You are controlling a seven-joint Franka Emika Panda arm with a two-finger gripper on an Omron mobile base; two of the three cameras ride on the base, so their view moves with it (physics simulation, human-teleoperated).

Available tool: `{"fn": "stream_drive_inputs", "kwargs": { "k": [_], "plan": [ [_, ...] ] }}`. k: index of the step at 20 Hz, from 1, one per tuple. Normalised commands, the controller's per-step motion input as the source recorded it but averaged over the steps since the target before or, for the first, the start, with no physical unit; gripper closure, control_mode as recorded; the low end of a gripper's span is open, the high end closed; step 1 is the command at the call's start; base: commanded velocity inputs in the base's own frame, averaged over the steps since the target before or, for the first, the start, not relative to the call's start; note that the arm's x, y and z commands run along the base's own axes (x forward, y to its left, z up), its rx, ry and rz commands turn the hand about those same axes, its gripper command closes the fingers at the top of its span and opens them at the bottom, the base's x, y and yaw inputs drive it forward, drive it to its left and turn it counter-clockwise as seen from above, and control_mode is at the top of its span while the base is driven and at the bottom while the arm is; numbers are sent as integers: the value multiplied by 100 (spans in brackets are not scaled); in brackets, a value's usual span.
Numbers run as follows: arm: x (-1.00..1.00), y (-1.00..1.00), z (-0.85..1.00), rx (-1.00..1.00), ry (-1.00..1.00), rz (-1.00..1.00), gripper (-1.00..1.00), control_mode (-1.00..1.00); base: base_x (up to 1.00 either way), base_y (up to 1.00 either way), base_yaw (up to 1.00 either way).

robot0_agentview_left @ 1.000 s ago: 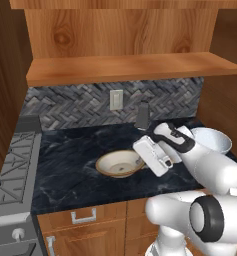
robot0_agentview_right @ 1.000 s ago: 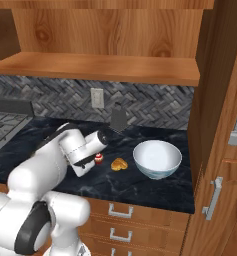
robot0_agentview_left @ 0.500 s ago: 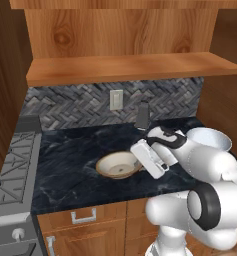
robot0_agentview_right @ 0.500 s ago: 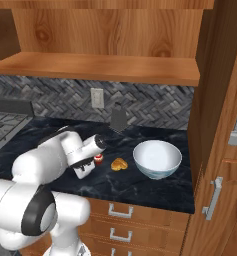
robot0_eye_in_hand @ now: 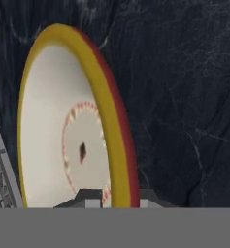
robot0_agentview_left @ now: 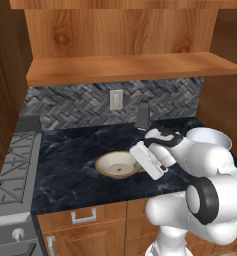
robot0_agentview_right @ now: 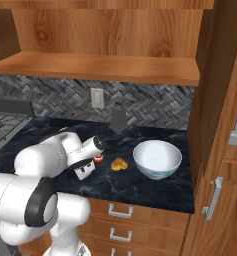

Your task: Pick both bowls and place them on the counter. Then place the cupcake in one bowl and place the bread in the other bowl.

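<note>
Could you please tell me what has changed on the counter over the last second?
Little has changed. The arm has swung its elbow and shifted slightly, while the gripper stays shut at the near rim of the cream bowl. Nothing was picked up or released. The cream bowl, the white bowl, the cupcake and the bread all rest where they were on the counter.
</note>
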Motion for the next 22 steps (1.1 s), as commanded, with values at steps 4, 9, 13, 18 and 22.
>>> {"fn": "stream_drive_inputs", "kwargs": {
  "k": [4, 9, 13, 18, 22],
  "plan": [
    [1, 0, -1, 0, 0, 0, -100, -100, 0, 0, 0],
    [0, 0, 22, -1, 1, -1, -100, -100, 0, 0, 0],
    [0, -12, 43, -6, 7, -1, -100, -100, 0, 0, 0],
    [0, -38, 43, -10, 16, -7, -100, -100, 0, 0, 0],
    [2, -38, 17, -10, 20, -12, -100, -100, 0, 0, 0]
  ]
}}
